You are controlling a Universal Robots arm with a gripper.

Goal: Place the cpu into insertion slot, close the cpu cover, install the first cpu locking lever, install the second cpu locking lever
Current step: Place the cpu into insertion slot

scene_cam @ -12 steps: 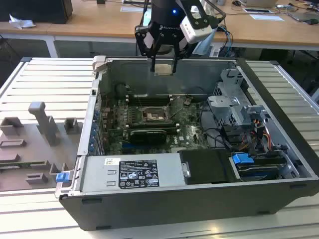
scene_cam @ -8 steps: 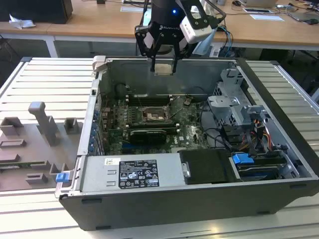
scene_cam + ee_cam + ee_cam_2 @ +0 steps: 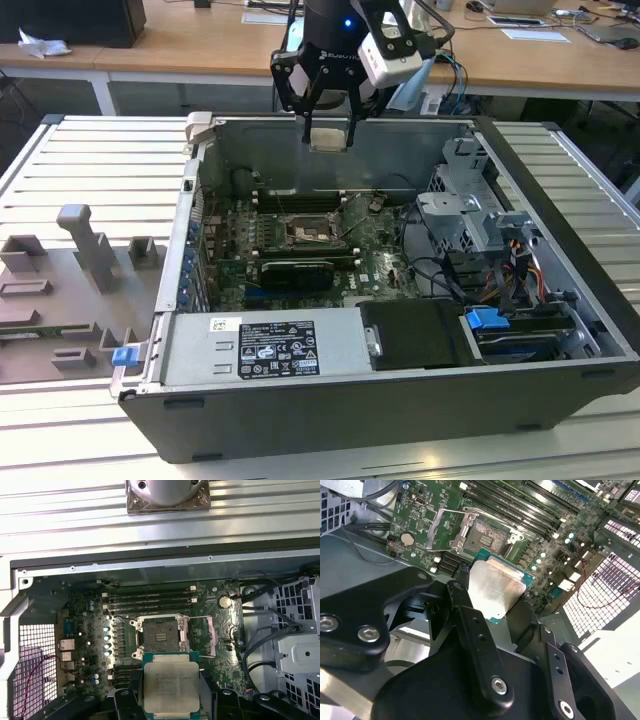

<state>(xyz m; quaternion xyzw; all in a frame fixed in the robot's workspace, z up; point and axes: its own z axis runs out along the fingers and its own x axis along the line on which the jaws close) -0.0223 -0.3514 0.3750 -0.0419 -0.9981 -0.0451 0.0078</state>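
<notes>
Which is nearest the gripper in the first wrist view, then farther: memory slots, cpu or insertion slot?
1. cpu, held in the gripper.
2. insertion slot, on the board just past it.
3. memory slots, beyond the socket, by the case wall.

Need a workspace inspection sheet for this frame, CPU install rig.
Surface: slatted metal table, with an open computer case on it.
Job's things: cpu held above the board, not seated; insertion slot empty; cpu cover open, off to one side of the slot.
Clutter: grey fixture tray on the table, at the exterior view's left.
Grippers: claw shut on the cpu, raised over the case.
Cables: wire bundle inside the case, at the exterior view's right, apart from the slot.
Surroundings: wooden desks behind.
</notes>
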